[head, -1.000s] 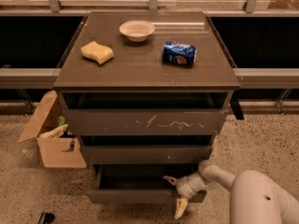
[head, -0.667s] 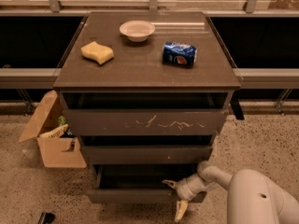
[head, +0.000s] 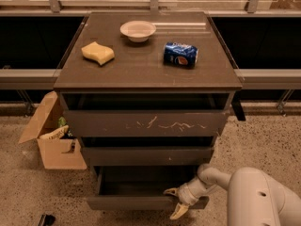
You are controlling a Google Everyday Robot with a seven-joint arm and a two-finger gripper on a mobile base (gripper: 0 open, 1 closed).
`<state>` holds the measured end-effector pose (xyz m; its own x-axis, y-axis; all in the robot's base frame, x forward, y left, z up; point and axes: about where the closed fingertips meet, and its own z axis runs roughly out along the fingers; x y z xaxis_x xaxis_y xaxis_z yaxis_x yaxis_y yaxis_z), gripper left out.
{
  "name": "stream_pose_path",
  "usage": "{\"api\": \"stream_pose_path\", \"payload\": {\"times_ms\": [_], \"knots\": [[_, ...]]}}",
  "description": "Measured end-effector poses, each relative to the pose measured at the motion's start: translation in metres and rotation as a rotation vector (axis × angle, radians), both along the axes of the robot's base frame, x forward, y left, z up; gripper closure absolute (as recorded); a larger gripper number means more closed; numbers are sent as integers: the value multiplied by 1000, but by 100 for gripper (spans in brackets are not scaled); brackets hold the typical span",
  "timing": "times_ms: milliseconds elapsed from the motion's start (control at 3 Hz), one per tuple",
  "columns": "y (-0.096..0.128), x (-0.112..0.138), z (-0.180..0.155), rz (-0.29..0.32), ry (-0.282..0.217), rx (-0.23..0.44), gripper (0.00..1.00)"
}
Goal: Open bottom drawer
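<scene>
- At the far left, on the speckled floor, an open cardboard box (head: pixel 52 147) stands just beside the cabinet.
- On the cabinet top (head: pixel 141 72), a yellow sponge (head: pixel 98 53) lies at the left, with a pale bowl (head: pixel 138 30) farther back near the middle.
- Below the top, three dark handleless fronts are stacked: the scratched top drawer (head: pixel 146 123), the middle drawer (head: pixel 146 155), and the bottom drawer (head: pixel 131 203).
- The bottom drawer sits lowest, just above the floor, and is pulled partway out toward me, showing its dark interior.
- I judge the drawer to be stiff and fairly light, sliding straight on its runners. With no handle, the top lip of the front is the only place to hook.
- The gripper (head: pixel 170 204) is at the right part of that lip. Its fingers are spread wide, one reaching over into the box and one hanging in front. It clamps nothing that I can see.
- A blue soda can (head: pixel 180 54) lies on its side on the cabinet top, right of the bowl.
- The white arm (head: pixel 256 197) enters from the near right.
</scene>
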<state>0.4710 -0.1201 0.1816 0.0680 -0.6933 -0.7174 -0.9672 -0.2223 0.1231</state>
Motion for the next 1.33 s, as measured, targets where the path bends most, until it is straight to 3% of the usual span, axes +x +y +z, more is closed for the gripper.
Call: {"api": "stream_pose_path", "payload": {"times_ms": [667,1000,1333], "knots": [[0,-15,9,9,27,-16,86],[0,-17,9,11,29,-16,92],[0,-17,9,11,29,-16,68]]}}
